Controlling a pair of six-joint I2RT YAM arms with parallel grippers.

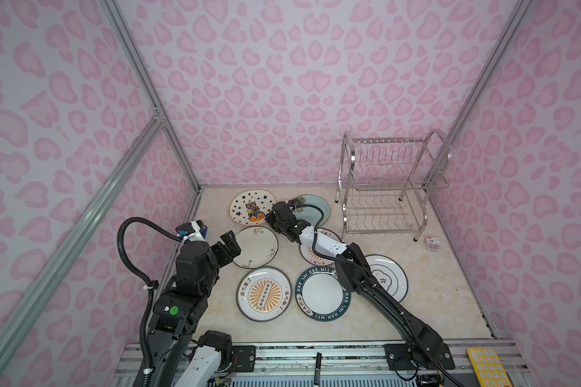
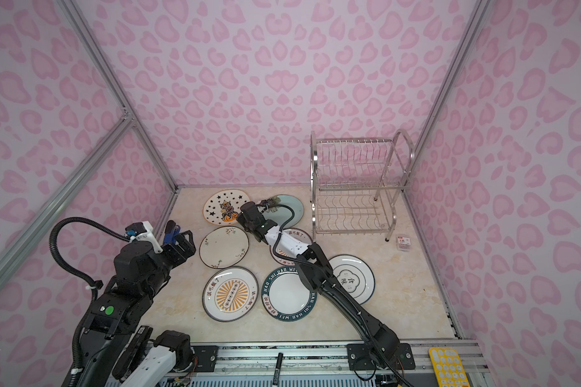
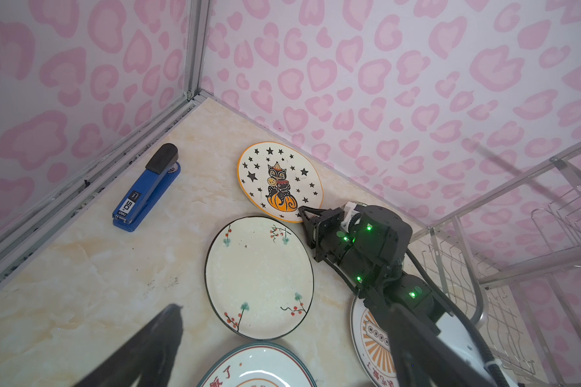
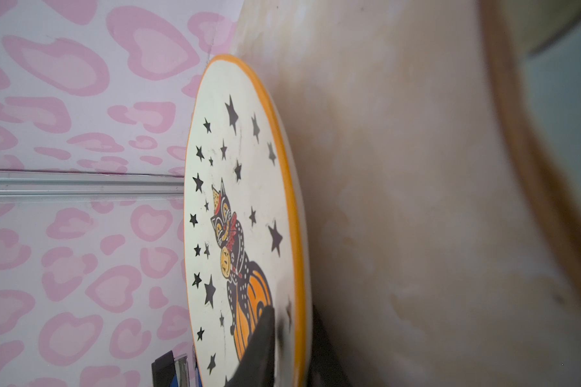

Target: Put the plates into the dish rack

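Observation:
Several plates lie flat on the table in both top views: star-and-cat plate (image 1: 247,206), pale blue plate (image 1: 317,204), cream floral plate (image 1: 257,246), an orange sunburst plate (image 1: 264,295), a second sunburst plate (image 1: 311,258) under the right arm, teal lettered plate (image 1: 322,296), and white emblem plate (image 1: 388,278). My right gripper (image 4: 292,311) is closing on the near rim of the star-and-cat plate (image 4: 235,187), one finger on its face and one beneath. My left gripper (image 1: 230,246) hangs open beside the cream floral plate (image 3: 259,278), holding nothing. The chrome dish rack (image 1: 386,187) stands at the back right with nothing in it.
A blue stapler (image 3: 148,187) lies by the left wall. A small box (image 1: 433,243) sits right of the rack. A black marker (image 1: 317,367) and a yellow pad (image 1: 485,367) rest on the front rail. Pink walls close in on three sides.

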